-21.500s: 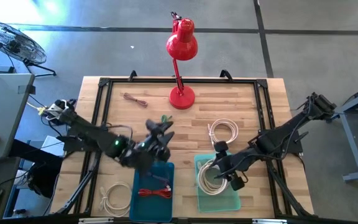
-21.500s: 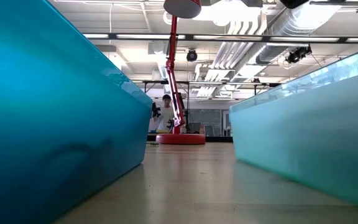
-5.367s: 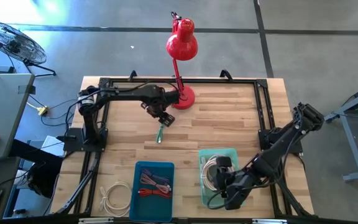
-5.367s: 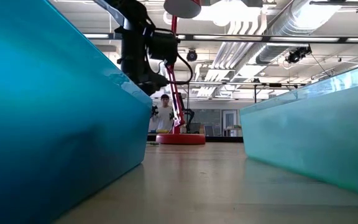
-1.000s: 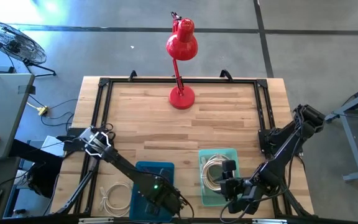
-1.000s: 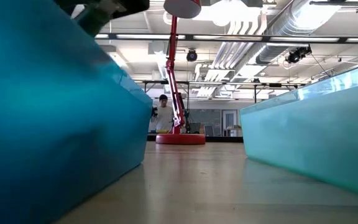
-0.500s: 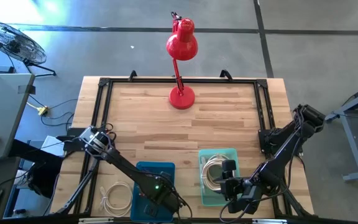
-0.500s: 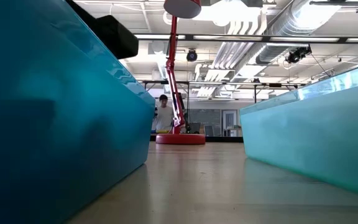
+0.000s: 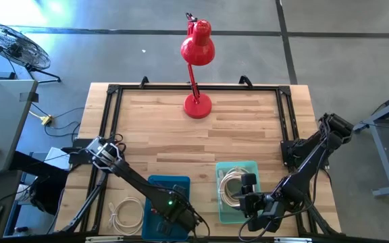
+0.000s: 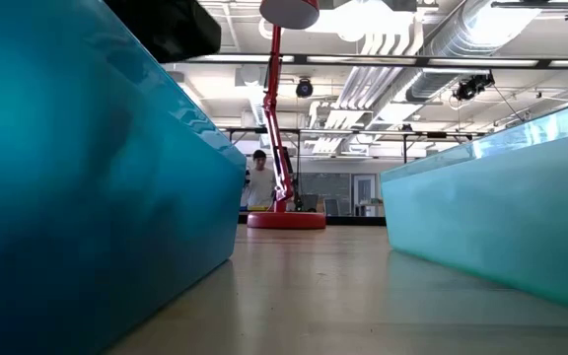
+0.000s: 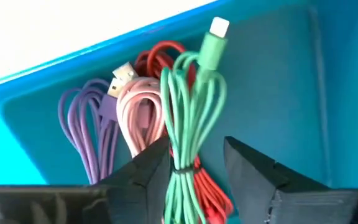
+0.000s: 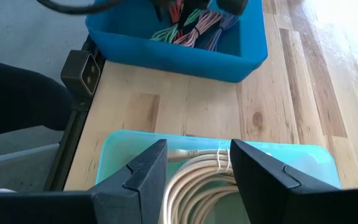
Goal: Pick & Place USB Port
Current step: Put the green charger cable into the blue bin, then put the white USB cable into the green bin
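Left claw (image 11: 196, 163) half-open around green cable (image 11: 191, 118)

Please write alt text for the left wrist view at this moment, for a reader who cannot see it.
The left gripper reaches into a blue bin, its two dark fingers apart on either side of a bundled green cable. The green cable lies over a red cable, with pink and purple cable bundles beside it.

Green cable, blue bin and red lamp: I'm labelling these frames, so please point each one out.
green cable (image 11: 191, 112), left wrist view, middle of the bundle.
blue bin (image 12: 185, 57), right wrist view, near wall.
red lamp (image 9: 197, 46), high view, shade.
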